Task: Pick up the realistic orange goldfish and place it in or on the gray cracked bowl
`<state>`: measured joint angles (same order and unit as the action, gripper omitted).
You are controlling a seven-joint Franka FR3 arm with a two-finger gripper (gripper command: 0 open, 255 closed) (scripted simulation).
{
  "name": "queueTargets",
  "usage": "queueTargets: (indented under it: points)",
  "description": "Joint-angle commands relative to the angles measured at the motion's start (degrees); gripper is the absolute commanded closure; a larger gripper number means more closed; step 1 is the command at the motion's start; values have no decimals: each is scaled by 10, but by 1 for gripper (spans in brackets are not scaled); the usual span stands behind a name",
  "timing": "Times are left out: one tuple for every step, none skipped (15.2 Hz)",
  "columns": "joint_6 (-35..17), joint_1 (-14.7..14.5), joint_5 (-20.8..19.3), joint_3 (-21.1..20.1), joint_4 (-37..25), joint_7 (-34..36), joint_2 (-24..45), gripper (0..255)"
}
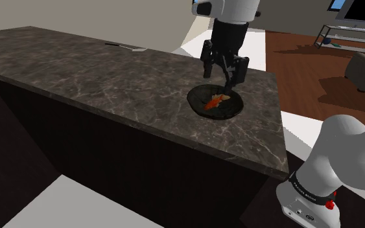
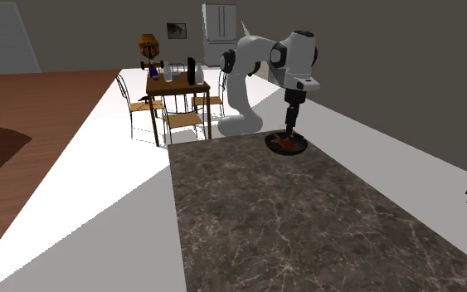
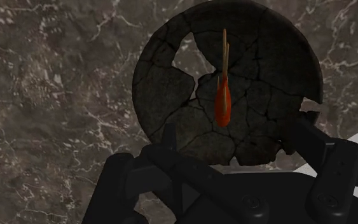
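Since the orange goldfish [image 3: 222, 102] lies loose in the middle of the dark cracked bowl [image 3: 165, 76], its long axis crossing the line between the fingers, the placing looks done. The black gripper [image 1: 225, 70] hangs just above it, jaws spread and holding nothing. A straight lift seems all that remains; the bowl sits near the marbled counter's [image 1: 96, 71] stand-side edge, with open air overhead.

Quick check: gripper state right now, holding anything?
Gripper: open, holding nothing. The orange goldfish lies in the dark cracked bowl below it.
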<state>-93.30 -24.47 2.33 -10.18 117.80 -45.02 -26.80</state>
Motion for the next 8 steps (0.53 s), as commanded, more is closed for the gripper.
queueTargets:
  points:
    - [35,1,-1,1,-41,0,6,0]
    - [50,1,-2,1,-60,0,10,0]
    - [50,1,-2,1,-60,0,10,0]
    - [50,1,-2,1,-60,0,10,0]
    - [50,1,-2,1,-60,0,10,0]
    - [50,1,-2,1,-60,0,10,0]
    - [50,1,-2,1,-60,0,10,0]
    - [50,1,-2,1,-60,0,10,0]
